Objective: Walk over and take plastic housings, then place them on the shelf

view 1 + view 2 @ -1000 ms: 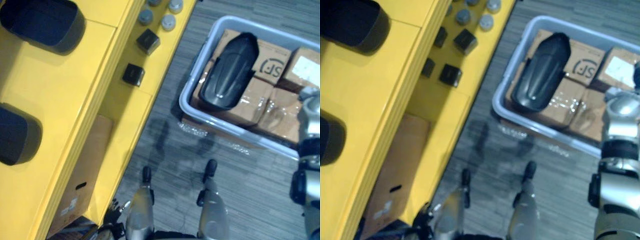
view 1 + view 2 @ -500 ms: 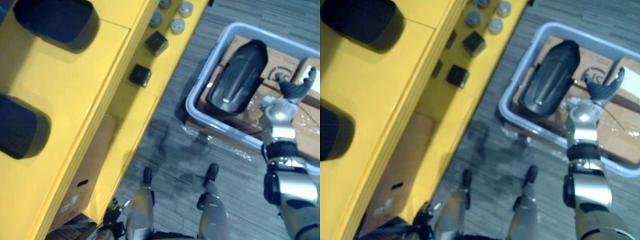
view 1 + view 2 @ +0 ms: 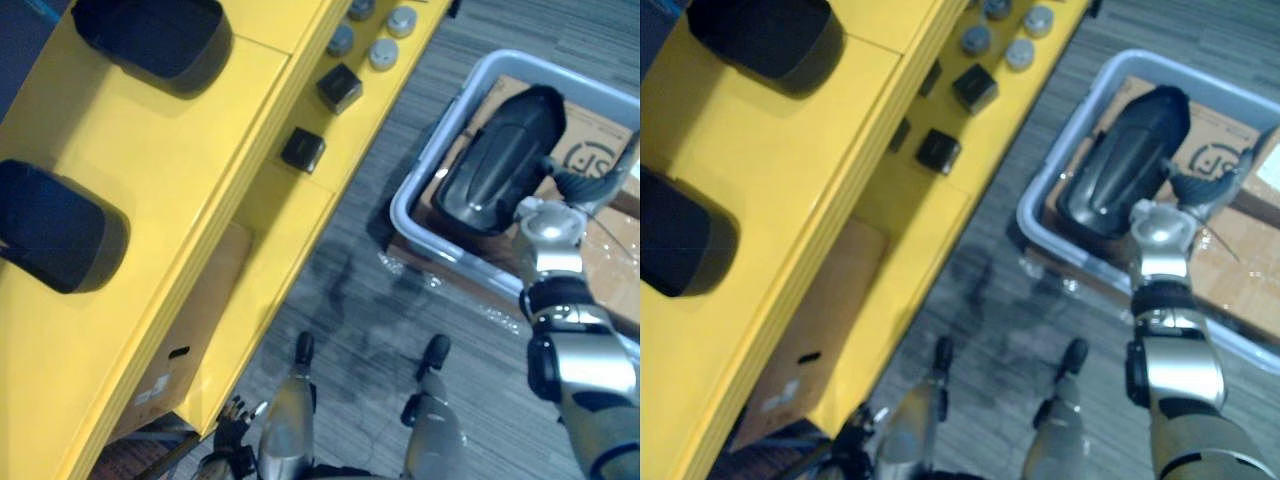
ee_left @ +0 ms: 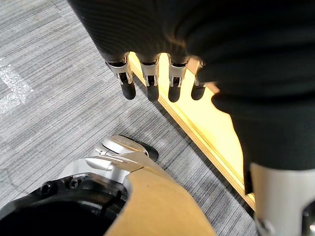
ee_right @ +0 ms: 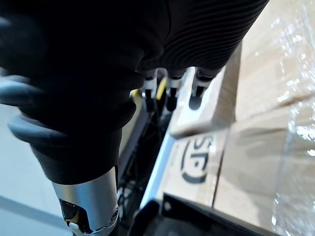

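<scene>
A long black plastic housing point(image 3: 497, 160) lies on cardboard boxes inside a grey bin point(image 3: 420, 190) on the floor to my right. My right hand point(image 3: 1202, 185) hovers over the boxes just right of the housing's near end, open and holding nothing. In the right wrist view its fingers point(image 5: 170, 91) reach straight out over a box, and the housing's edge point(image 5: 206, 216) shows below. Two more black housings point(image 3: 150, 40) point(image 3: 55, 225) rest on top of the yellow shelf point(image 3: 200, 150). My left hand point(image 4: 150, 81) hangs open above the floor beside the shelf's edge.
Four small black cubes point(image 3: 302, 149) point(image 3: 340, 87) and several grey round caps point(image 3: 383, 53) sit on the shelf's lower level. A cardboard box point(image 3: 185, 330) stands under the shelf. Taped boxes point(image 3: 1240, 270) fill the bin. Grey carpet lies between shelf and bin.
The camera has shifted. My right arm came in from the right edge and its hand moved over the bin, ending close beside the housing.
</scene>
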